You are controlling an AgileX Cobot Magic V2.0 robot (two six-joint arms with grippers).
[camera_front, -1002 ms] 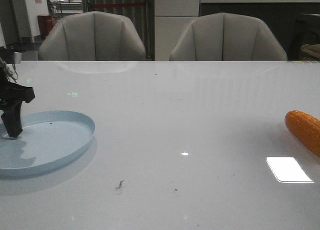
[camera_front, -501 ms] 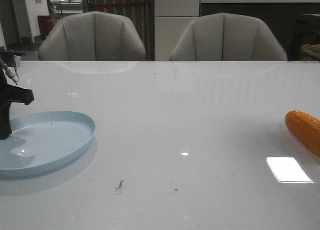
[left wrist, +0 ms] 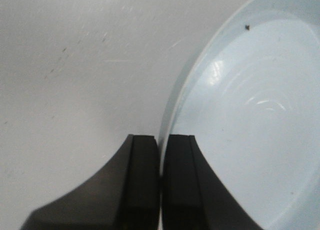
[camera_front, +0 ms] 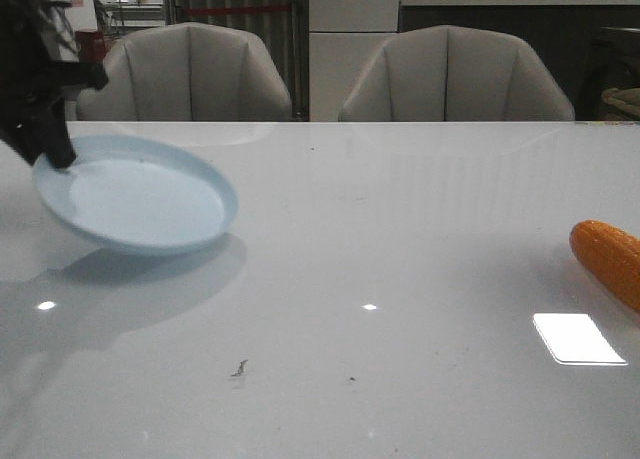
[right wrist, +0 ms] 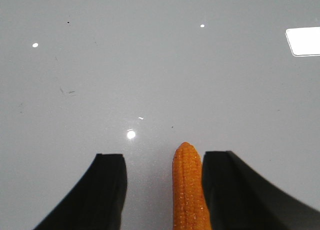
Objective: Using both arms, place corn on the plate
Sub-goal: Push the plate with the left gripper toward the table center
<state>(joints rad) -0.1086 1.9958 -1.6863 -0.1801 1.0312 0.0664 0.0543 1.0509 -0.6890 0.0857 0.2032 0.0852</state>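
Observation:
The pale-blue plate [camera_front: 140, 199] is lifted off the table at the far left and tilted, casting a shadow below. My left gripper [camera_front: 55, 151] is shut on its rim at the far-left edge. In the left wrist view the two fingers pinch the rim [left wrist: 170, 109] between them, and the left gripper [left wrist: 161, 145] shows a small gap. The orange-yellow corn [camera_front: 608, 261] lies on the table at the right edge. In the right wrist view my right gripper [right wrist: 163, 158] is open, with the corn [right wrist: 189, 190] between its fingers, close to one finger [right wrist: 220, 180]. The right arm is out of the front view.
The white table [camera_front: 380, 229] has a bright light reflection [camera_front: 578, 339] near the corn and small dark specks [camera_front: 240, 367] near the front. Two grey chairs [camera_front: 185, 74] stand behind the far edge.
My left gripper has lifted the plate off the table and carried it up and to the right, tilted. The corn has not moved.

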